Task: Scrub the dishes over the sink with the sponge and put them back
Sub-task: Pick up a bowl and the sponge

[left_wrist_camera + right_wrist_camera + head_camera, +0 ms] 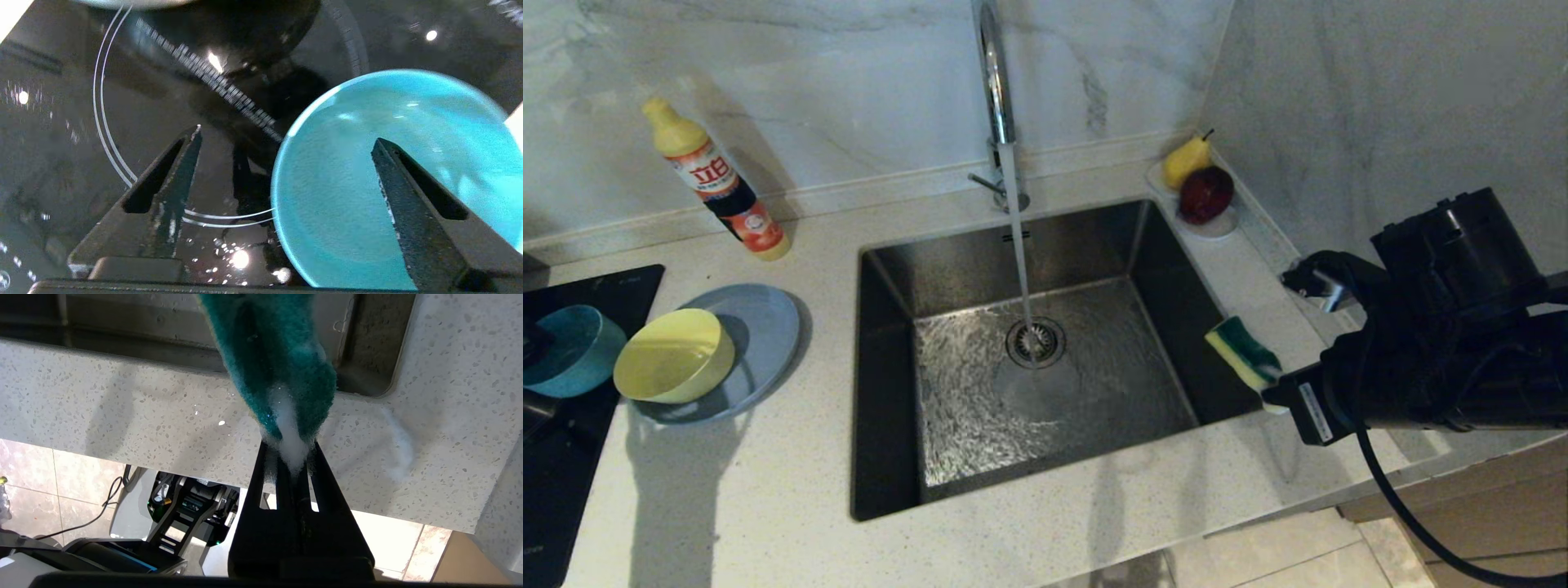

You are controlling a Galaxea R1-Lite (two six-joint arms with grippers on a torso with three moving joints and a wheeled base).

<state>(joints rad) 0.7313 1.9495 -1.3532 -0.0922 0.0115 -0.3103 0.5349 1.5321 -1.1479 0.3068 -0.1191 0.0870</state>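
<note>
Yellow bowl (674,355) on grey-blue plate (764,327)

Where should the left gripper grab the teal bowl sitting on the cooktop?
Take the teal bowl by its rim, from above. It sits upright, mouth up, and the left gripper already hangs open with one finger over the inside and the other outside, so lowering and closing would likely pinch the wall.

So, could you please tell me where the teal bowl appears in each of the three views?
Head view: the teal bowl sits at the far left edge, on the black cooktop.
Left wrist view: it fills the right side, under one finger of the open left hand.
Right wrist view: not in it.
Shared landmark: the cooktop.
</note>
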